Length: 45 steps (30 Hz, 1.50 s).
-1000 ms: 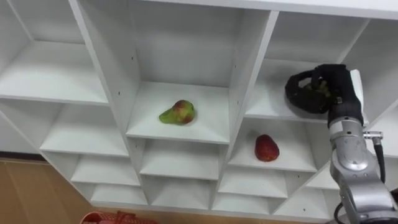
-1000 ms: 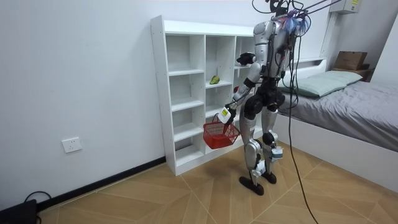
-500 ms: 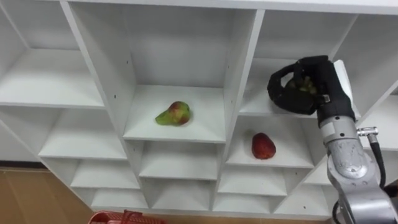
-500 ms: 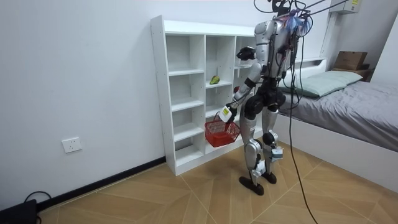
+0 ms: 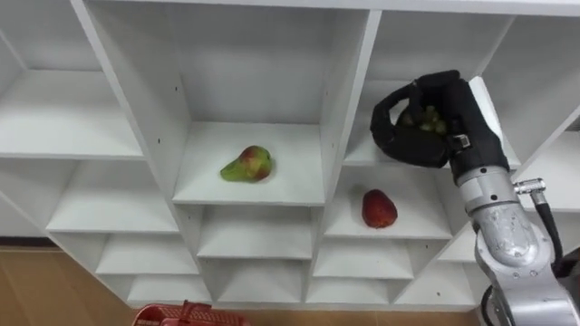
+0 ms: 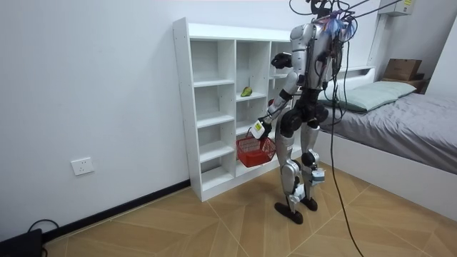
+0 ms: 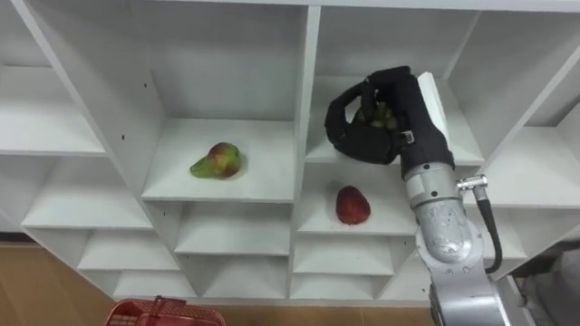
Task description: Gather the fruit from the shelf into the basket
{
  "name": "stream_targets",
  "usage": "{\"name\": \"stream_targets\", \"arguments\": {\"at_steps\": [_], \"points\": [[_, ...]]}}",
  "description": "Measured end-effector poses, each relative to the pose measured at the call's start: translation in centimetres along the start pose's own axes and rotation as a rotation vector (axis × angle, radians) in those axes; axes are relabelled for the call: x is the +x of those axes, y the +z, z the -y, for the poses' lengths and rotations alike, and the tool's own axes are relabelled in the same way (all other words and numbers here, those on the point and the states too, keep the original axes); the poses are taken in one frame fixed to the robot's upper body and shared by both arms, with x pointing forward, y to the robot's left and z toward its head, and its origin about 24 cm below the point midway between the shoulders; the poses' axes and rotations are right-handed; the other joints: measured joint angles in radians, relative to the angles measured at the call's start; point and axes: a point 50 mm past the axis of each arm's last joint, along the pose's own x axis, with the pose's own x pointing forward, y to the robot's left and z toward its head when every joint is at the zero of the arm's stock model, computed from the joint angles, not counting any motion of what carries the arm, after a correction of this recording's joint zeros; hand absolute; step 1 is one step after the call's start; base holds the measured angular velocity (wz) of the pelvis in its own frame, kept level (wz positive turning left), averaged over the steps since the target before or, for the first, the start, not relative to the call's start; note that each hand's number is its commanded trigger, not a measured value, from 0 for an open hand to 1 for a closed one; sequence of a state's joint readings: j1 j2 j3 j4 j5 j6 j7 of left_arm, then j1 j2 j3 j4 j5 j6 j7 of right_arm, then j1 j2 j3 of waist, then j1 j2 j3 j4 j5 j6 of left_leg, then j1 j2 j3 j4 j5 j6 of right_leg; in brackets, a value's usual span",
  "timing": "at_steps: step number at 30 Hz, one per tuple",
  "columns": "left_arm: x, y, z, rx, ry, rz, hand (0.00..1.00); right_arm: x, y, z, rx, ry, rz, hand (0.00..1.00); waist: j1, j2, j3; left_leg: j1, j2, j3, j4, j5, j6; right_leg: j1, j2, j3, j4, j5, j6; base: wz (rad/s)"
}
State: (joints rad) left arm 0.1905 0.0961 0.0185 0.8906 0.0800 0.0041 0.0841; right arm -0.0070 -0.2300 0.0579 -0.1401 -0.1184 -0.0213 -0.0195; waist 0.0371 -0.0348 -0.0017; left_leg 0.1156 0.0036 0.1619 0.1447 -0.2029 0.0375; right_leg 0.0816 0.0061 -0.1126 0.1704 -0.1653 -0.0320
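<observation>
1. Green fruit (image 5: pixel 424 118), too far enclosed to name more closely, sits inside the right hand (image 5: pixel 464 107), whose fingers and thumb are curled round it in front of the white closet's (image 5: pixel 349 118) third column from the left, at the level of the upper shelf.
2. The red basket (image 6: pixel 255 153) hangs low and to the robot's left by its handle from the left hand (image 6: pixel 258 128). In the eye views its rim shows at the bottom edge, so the held fruit lies well above it and to its right.
3. A pear (image 5: pixel 246 166) lies on its side in a compartment of the second column from the left, long axis across the shelf, narrow green end to the left.
4. A red fruit (image 5: pixel 379 208) lies one compartment below the right hand, which is the nearer hand to both.
5. What the basket holds cannot be told.
</observation>
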Motion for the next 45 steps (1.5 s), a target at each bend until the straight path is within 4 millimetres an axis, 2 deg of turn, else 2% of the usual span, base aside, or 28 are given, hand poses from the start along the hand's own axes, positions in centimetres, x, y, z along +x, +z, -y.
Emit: {"name": "stream_targets", "arguments": {"at_steps": [8, 17, 23, 32, 39, 45], "points": [[0.1, 0.3, 0.4, 0.008, -0.020, 0.010, 1.00, -0.2, -0.2, -0.8, 0.040, 0.047, -0.010, 1.00, -0.006, 0.004, -0.0022, -0.001, 0.001, 0.005, -0.002, 0.000, 0.000, -0.007, 0.002, 0.009, 0.001, 0.000, 0.000, -0.01], [0.4, 2.0, 1.2, 0.017, -0.088, 0.059, 1.00, -2.5, -2.4, -2.9, 0.089, 0.141, -0.121, 1.00, -0.006, 0.007, -0.0008, 0.000, 0.001, 0.022, -0.009, 0.000, 0.000, -0.013, 0.002, 0.024, 0.002, 0.000, 0.000, -0.04], [0.5, 3.9, 1.8, 0.013, -0.133, 0.118, 1.00, -2.8, -3.2, -3.5, 0.073, 0.200, -0.168, 1.00, -0.014, 0.005, 0.0008, 0.001, 0.001, 0.027, -0.011, 0.000, 0.000, -0.017, 0.004, 0.030, 0.004, 0.000, 0.000, -0.02], [0.4, 5.4, 2.8, 0.036, -0.179, 0.176, 1.00, -3.3, -3.6, -4.2, 0.068, 0.249, -0.199, 1.00, -0.019, 0.003, 0.0021, -0.006, 0.001, 0.031, -0.011, 0.000, 0.000, -0.031, 0.006, 0.044, 0.000, 0.000, 0.000, -0.02], [-0.4, 8.2, 3.5, 0.025, -0.230, 0.301, 1.00, -4.0, -4.1, -4.8, 0.083, 0.323, -0.234, 1.00, -0.019, 0.001, 0.0014, -0.003, 0.001, 0.041, -0.010, 0.000, 0.000, -0.032, 0.007, 0.055, 0.000, 0.000, 0.000, -0.04], [-1.0, 9.9, 3.8, 0.042, -0.259, 0.378, 1.00, -4.8, -4.5, -5.9, 0.100, 0.406, -0.273, 1.00, -0.017, -0.005, 0.0040, -0.002, 0.001, 0.041, -0.009, 0.000, 0.001, -0.031, 0.006, 0.056, -0.001, 0.000, 0.000, 0.00]]}}
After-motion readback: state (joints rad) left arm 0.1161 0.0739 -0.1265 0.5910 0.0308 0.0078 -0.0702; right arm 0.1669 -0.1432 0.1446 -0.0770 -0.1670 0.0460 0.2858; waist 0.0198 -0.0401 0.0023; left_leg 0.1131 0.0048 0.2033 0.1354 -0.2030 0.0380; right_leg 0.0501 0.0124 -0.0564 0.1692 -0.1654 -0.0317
